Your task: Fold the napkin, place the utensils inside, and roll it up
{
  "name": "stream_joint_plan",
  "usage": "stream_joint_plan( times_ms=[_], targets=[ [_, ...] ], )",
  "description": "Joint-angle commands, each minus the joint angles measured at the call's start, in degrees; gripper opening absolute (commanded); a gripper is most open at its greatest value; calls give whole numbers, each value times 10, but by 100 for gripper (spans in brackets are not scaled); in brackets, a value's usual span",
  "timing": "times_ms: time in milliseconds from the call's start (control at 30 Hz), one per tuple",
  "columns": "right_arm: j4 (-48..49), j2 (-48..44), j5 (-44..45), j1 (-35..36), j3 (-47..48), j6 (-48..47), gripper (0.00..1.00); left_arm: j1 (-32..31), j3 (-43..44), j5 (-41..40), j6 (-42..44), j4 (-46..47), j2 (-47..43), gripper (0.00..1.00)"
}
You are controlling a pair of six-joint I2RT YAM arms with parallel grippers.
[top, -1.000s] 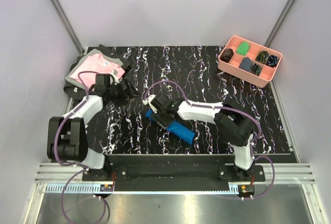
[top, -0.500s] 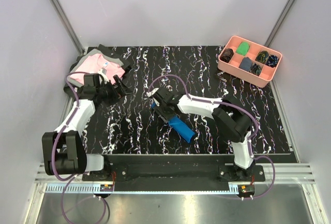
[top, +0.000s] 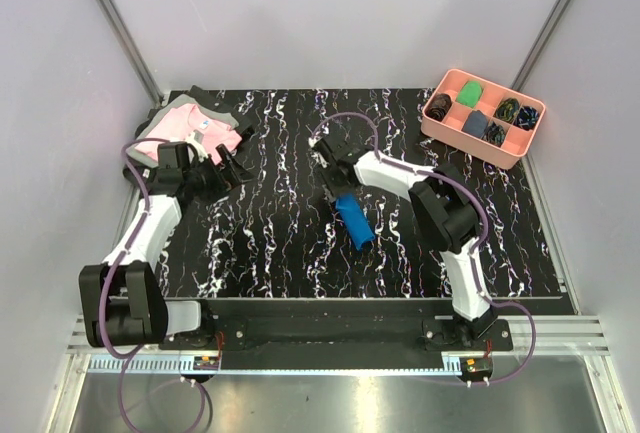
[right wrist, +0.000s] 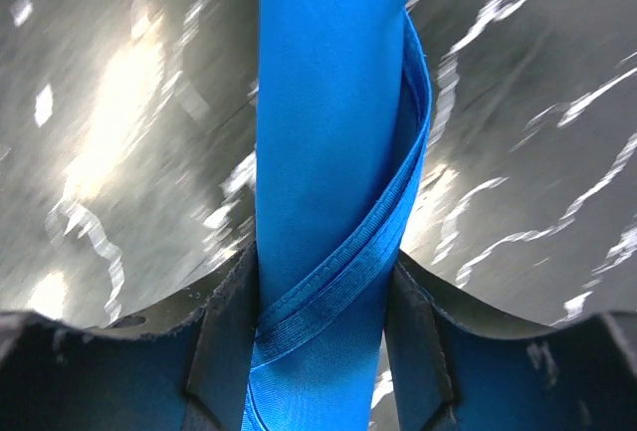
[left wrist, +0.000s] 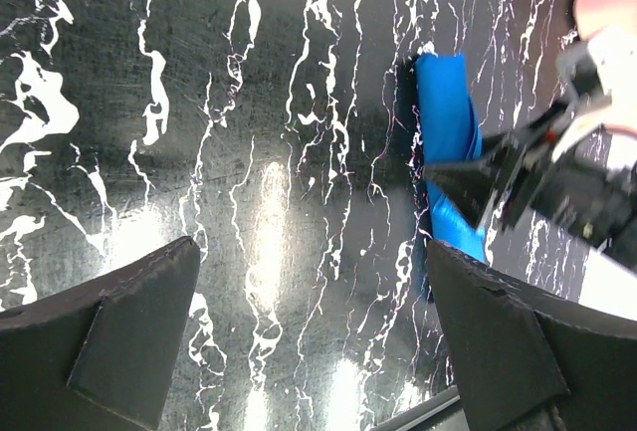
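Note:
The napkin (top: pixel 354 222) is a tight royal-blue roll lying on the black marbled table, a little right of centre. My right gripper (top: pixel 336 196) is shut on the roll's far end. In the right wrist view the roll (right wrist: pixel 333 103) runs straight away from the gripper (right wrist: pixel 323 302), with a hemmed edge wrapped diagonally between both fingers (right wrist: pixel 227 336). My left gripper (top: pixel 234 161) is open and empty at the left, beside the pink shirt. Its wrist view shows the roll (left wrist: pixel 447 112) far ahead of its jaws (left wrist: pixel 311 252). No utensils are visible.
A folded pink shirt with grey trim (top: pixel 190 131) lies at the back left corner. A pink compartment tray (top: pixel 440 128) with small dark and green bundles stands at the back right. Walls enclose the table on three sides.
My right gripper has carried the roll's end right and toward the back, turning the roll more upright in the top view. My left arm has drawn back left toward the shirt.

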Motion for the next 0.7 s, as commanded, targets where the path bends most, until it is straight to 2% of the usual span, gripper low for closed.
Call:
stream_joint_plan(
  times_ms=[0, 133, 233, 267, 367, 567, 667],
  targets=[
    [-61, 77, 45, -30, 24, -54, 56, 11, 2, 15, 19, -1, -28, 99],
    [-66, 106, 46, -47, 62, -76, 58, 20, -1, 22, 25, -6, -40, 99],
    [-69, 106, 37, -53, 79, -83, 75, 24, 5, 30, 45, -17, -48, 99],
    [-68, 105, 34, -54, 82, -85, 86, 25, 7, 30, 51, -22, -51, 99],
    [-67, 89, 12, -54, 86, -93, 99, 26, 13, 30, 69, -32, -63, 99],
    [-63, 50, -46, -54, 91, -106, 100, 29, 14, 26, 84, -46, -84, 99],
    [-57, 3, -107, -54, 82, -108, 100, 32, 13, 21, 89, -54, -93, 99]
  ],
)
